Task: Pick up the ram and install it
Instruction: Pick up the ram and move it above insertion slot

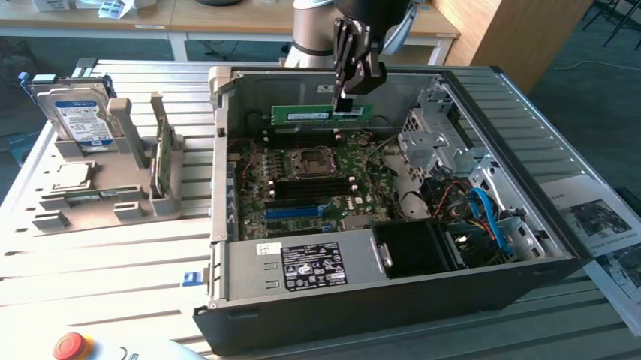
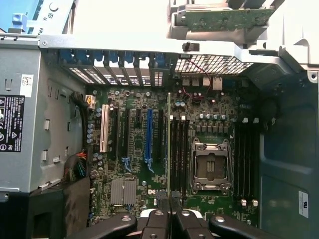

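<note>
The end effector [image 2: 169,213], closest to the wrist camera, is clamped on the ram [image 2: 168,144], a thin green stick seen edge-on and hanging upright over the motherboard [image 2: 214,204] inside the open computer case [image 2: 279,164]. In the exterior view the ram hovers clear of the board, lying lengthwise above the black memory slots [image 1: 300,137] just beyond the processor socket [image 1: 311,161]. Doing this step well likely means keeping the stick vertical and parallel to one slot, centring its lower edge over it, then pressing straight down evenly without tilting.
</note>
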Available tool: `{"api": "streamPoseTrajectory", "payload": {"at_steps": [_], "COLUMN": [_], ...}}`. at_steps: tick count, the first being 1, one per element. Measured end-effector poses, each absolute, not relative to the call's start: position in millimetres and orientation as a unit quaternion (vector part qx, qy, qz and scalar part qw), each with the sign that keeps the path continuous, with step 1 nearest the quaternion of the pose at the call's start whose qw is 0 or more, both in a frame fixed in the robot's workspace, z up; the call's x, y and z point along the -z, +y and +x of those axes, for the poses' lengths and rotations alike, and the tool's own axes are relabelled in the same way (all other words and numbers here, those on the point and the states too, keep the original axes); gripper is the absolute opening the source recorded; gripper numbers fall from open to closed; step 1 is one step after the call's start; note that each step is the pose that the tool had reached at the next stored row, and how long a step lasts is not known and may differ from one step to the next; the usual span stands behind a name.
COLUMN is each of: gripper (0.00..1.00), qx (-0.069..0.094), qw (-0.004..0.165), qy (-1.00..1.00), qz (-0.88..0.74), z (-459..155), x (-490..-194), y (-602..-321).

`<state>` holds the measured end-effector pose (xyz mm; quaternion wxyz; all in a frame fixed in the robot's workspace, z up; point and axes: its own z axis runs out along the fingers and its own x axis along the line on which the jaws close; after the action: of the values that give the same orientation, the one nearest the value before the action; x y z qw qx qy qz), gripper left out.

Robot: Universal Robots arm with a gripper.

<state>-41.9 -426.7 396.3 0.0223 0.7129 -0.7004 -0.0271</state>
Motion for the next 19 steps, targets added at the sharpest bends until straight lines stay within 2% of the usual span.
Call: {"api": "streamPoseTrajectory", "payload": {"at_steps": [19], "gripper": [0.12], "qx": [0.027], "qw": [0.022], "qy": [-0.7], "qz": [0.713], "z": [-42.0], "x": [-385.7], "y": [-426.5]}}
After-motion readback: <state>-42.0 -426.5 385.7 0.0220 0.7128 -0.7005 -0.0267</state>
